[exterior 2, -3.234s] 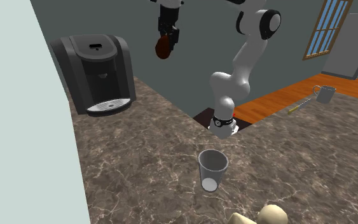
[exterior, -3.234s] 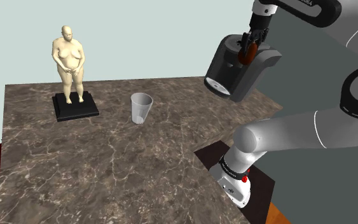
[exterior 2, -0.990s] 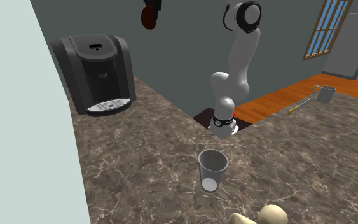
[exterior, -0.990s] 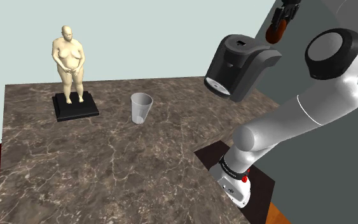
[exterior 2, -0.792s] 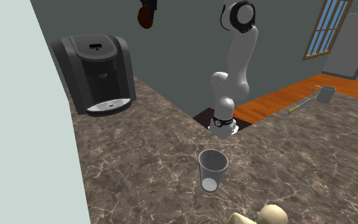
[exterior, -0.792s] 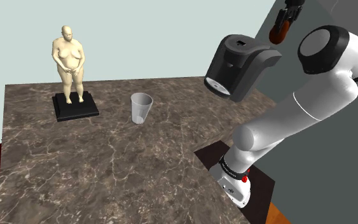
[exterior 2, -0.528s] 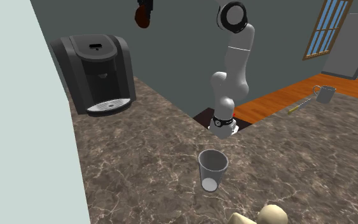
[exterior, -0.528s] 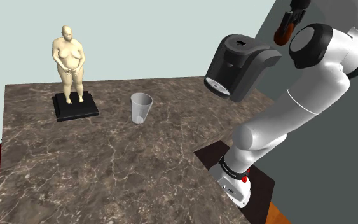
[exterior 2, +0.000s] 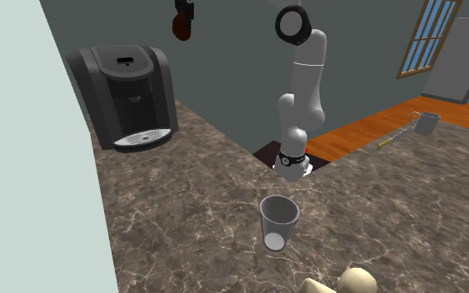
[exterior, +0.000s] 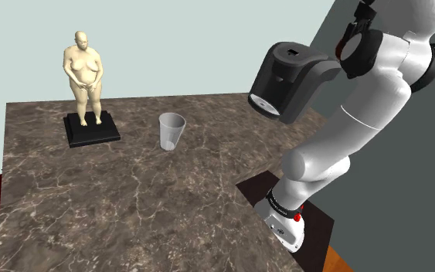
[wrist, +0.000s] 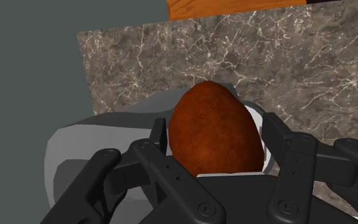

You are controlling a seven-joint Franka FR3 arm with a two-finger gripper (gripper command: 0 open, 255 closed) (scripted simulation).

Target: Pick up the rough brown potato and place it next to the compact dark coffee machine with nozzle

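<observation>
Wrist view: potato point(wrist: 214, 130) gripped high above the coffee machine point(exterior 2: 128, 91)

The black gripper point(exterior 2: 182, 18) is closed on the reddish-brown potato, one finger pressed to each flank (the potato sits between the two). Beneath it in this view lie the machine's grey top and the marbled table point(exterior 2: 191, 196). In the second exterior view the potato hangs well above the machine, a little to that view's right of its top. A pale cup point(exterior 2: 277, 221) stands on the table, well apart from the machine.

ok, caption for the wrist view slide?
Claw clasps a reddish-brown potato over the coffee machine on the marbled counter.
</observation>
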